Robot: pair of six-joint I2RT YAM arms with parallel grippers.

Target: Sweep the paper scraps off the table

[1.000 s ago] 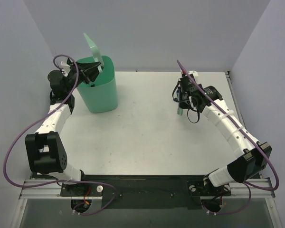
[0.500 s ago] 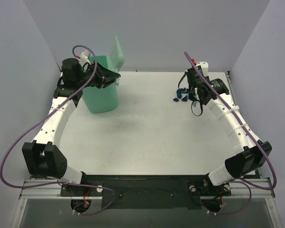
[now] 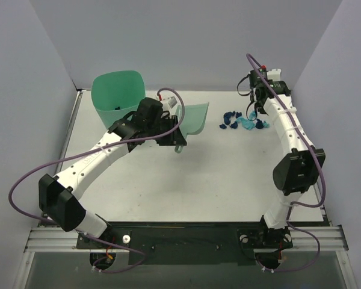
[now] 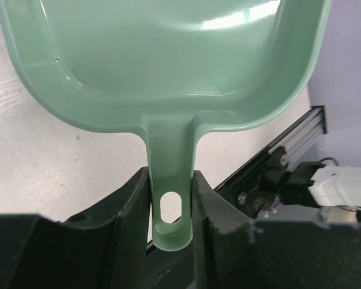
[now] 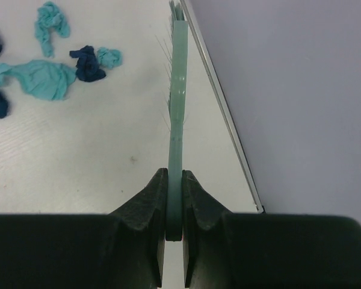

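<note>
Left wrist view: left gripper [image 4: 170,201] has its fingers [image 4: 132,208] pressed onto the narrow handle of the mint-green dustpan [image 4: 168,60], one on each side, just above the hanging hole. The pan's scoop runs out toward 12 o'clock, hollow side facing the camera.

Top view: I see the left gripper [image 3: 170,129] over the worktop [image 3: 198,174], at about 11 o'clock from its centre. The dustpan [image 3: 192,117] is carried tilted, its mouth toward 2 o'clock. I cannot tell whether its lip touches the surface.

The paper scraps [image 3: 242,122] lie at 3 o'clock from the pan, clearly apart from it, in a loose cluster of navy and turquoise bits near the far right of the worktop. Bare worktop lies between pan and scraps.

Right wrist view: right gripper [image 5: 175,188] pinches the thin mint-green brush [image 5: 178,90] edge-on, fingers [image 5: 149,205] shut tight on its flat sides. The brush runs to 12 o'clock beside the worktop's metal edge [image 5: 222,114]. The scraps [image 5: 45,78] sit at 10 o'clock from the fingers, not touching the brush.

Top view, farther back: right gripper [image 3: 262,90] at 1 o'clock of the scraps, close to the back wall. The mint-green bin [image 3: 116,93] stands at the far left corner, at 10 o'clock of the left gripper.
</note>
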